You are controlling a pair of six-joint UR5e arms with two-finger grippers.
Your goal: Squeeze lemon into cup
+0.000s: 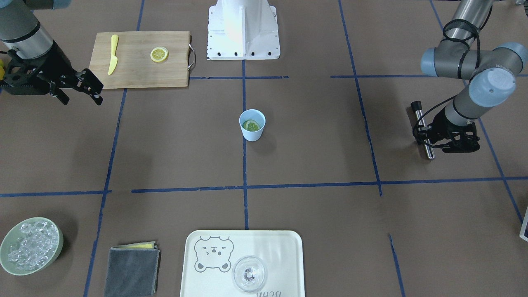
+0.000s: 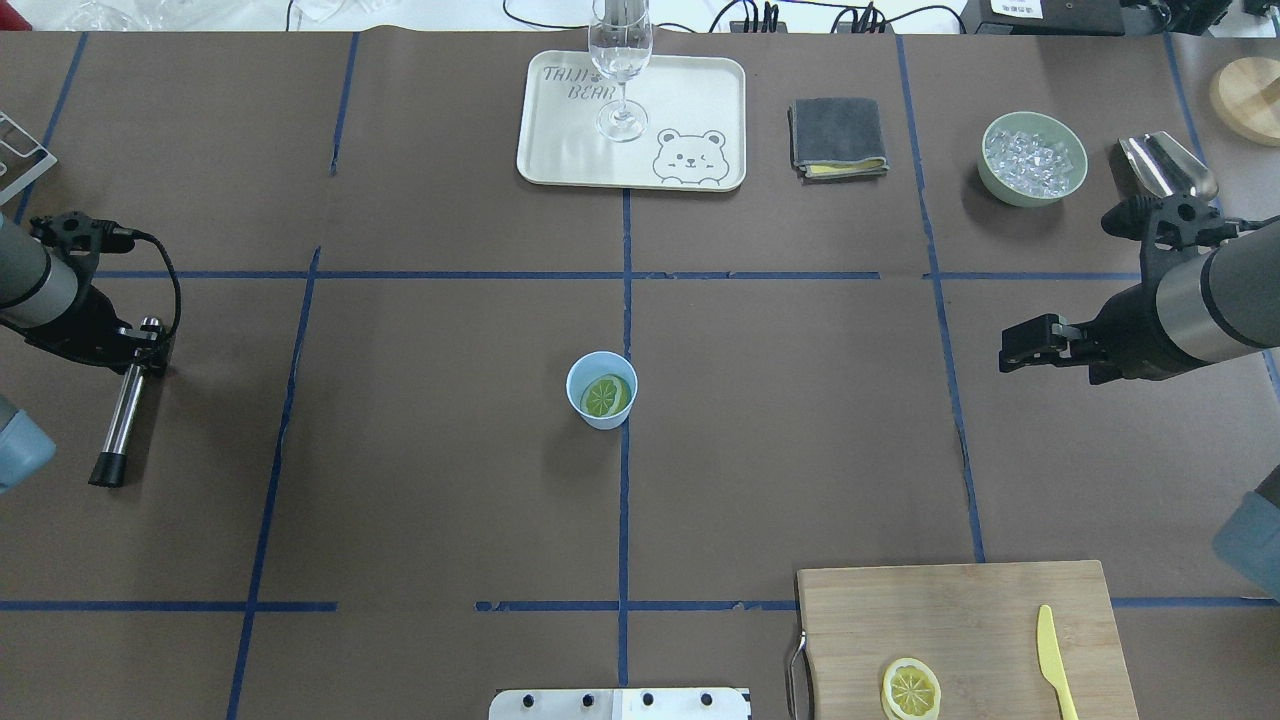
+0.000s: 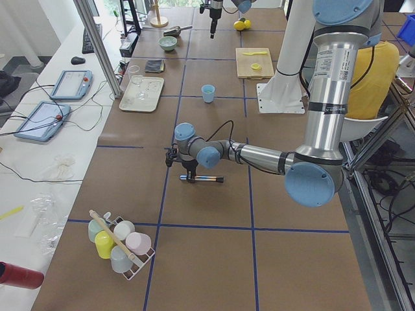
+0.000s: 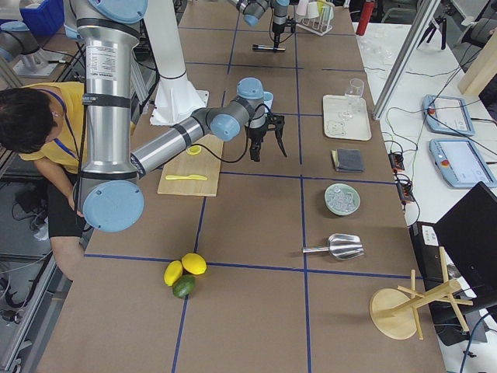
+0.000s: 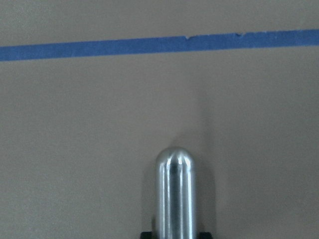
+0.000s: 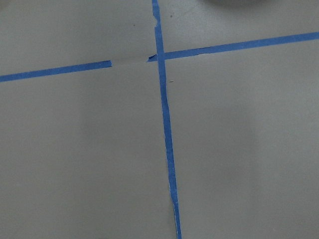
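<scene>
At the table's left side in the overhead view, the left gripper (image 2: 140,352) points down and opens around a metal rod (image 2: 124,415) close to its rounded steel end. The rod lies flat on the brown paper, and its black cap points toward the robot. The left wrist view shows that steel tip poking out past the fingers, with a line of blue tape across the paper beyond it. The left arm reaches in low from the left edge.

Far over on the right side, the right gripper (image 1: 81,98) hangs above the table with its fingers spread apart. Its wrist camera looks down on bare paper and a cross of blue tape.

Between the two arms, well apart from both, the cup (image 1: 252,135) stands upright on the middle tape line. The lemon (image 2: 606,396) sits inside it, tilted with its cut face up.

Near the robot on the right, a cutting board (image 2: 960,620) carries a lemon slice (image 2: 910,690) and a yellow knife (image 2: 1050,650). Along the far edge stand a tray (image 2: 560,140) with a clear glass (image 2: 620,60), a folded grey cloth (image 2: 838,135), a green bowl of ice (image 2: 1033,158) and a metal scoop (image 2: 1165,165).
</scene>
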